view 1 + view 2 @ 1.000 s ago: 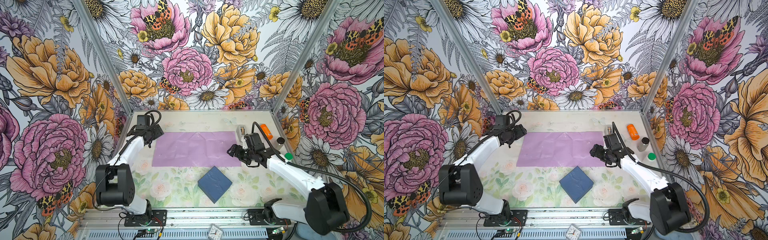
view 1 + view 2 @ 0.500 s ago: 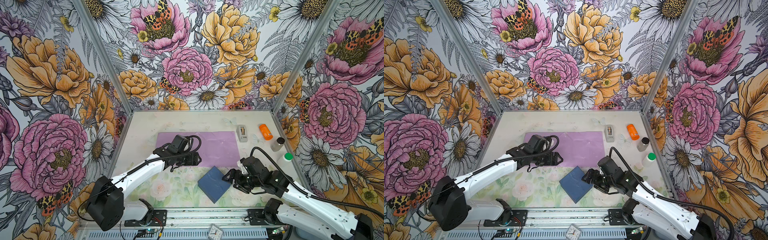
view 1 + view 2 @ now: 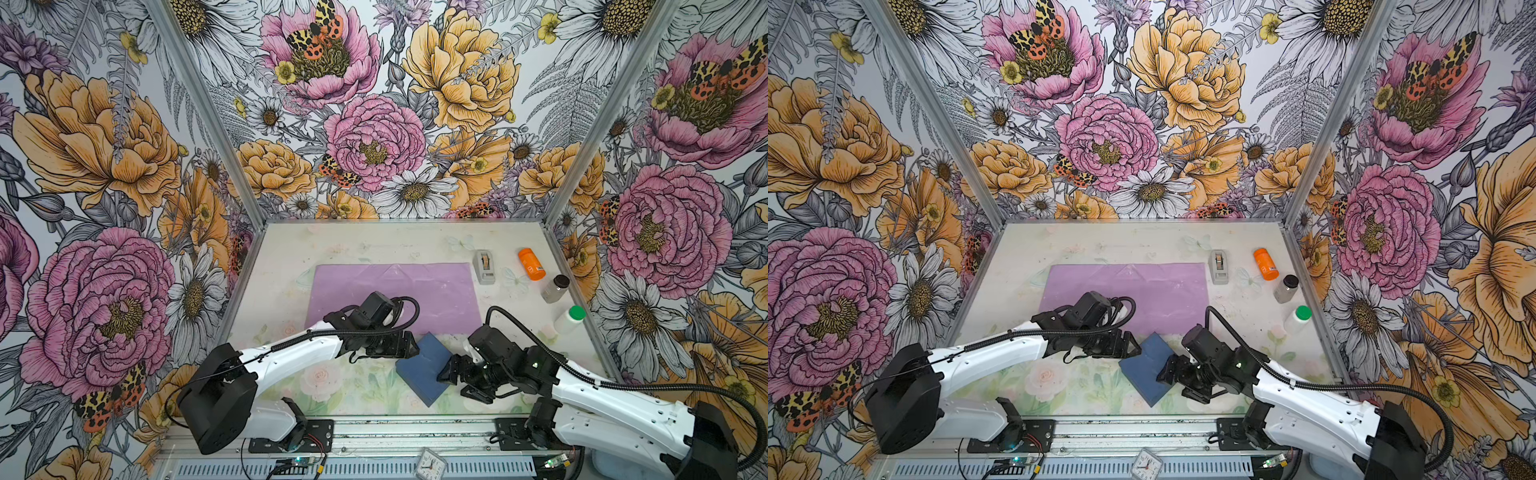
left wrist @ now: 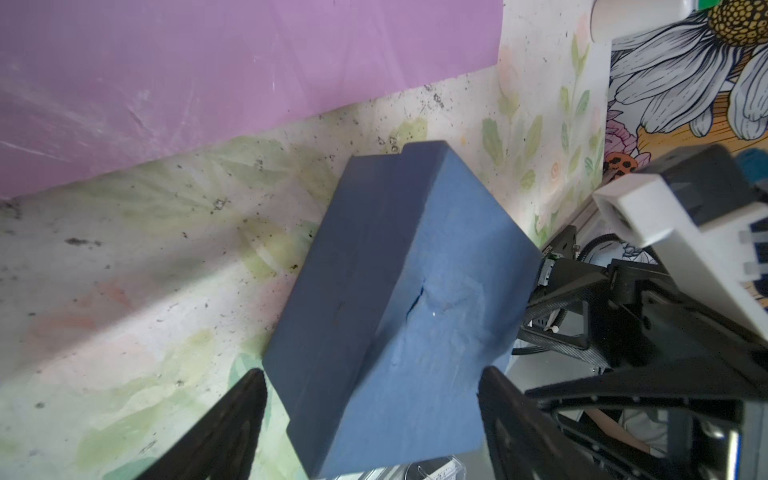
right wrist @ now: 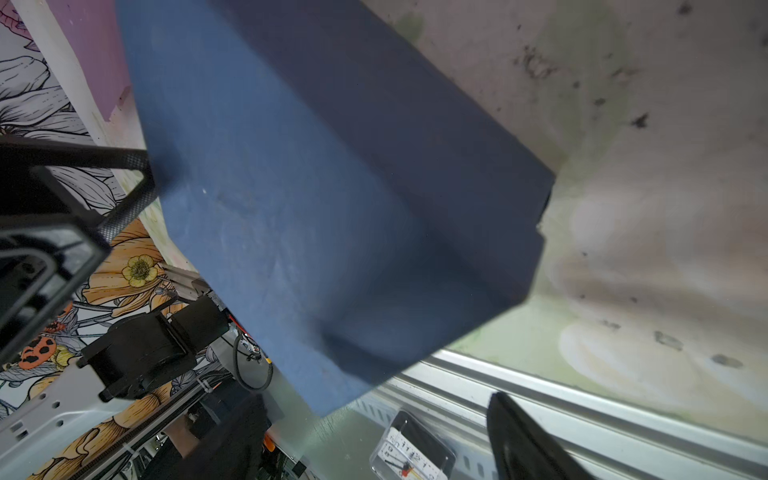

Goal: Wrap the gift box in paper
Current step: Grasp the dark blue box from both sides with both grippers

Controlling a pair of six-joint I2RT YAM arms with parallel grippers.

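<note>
The navy-blue gift box (image 3: 422, 368) (image 3: 1144, 370) lies corner-on near the table's front edge, just in front of the lilac paper (image 3: 395, 291) (image 3: 1129, 291), which is spread flat. My left gripper (image 3: 413, 345) (image 3: 1136, 347) is open at the box's far-left edge. In the left wrist view the gift box (image 4: 395, 291) fills the span between its fingers (image 4: 232, 424). My right gripper (image 3: 453, 382) (image 3: 1173, 384) is open at the box's right side. In the right wrist view the gift box (image 5: 332, 187) lies just beyond its dark fingers (image 5: 523, 436). Neither gripper holds anything.
A grey tape dispenser (image 3: 485, 266), an orange bottle (image 3: 531, 264), a clear black-capped bottle (image 3: 555, 289) and a white green-capped bottle (image 3: 570, 319) stand along the right wall. A small clock (image 3: 430, 461) lies on the front rail.
Both arms have swung from the paper's left and right ends forward to the box and now flank it. The box and paper have hardly moved.
</note>
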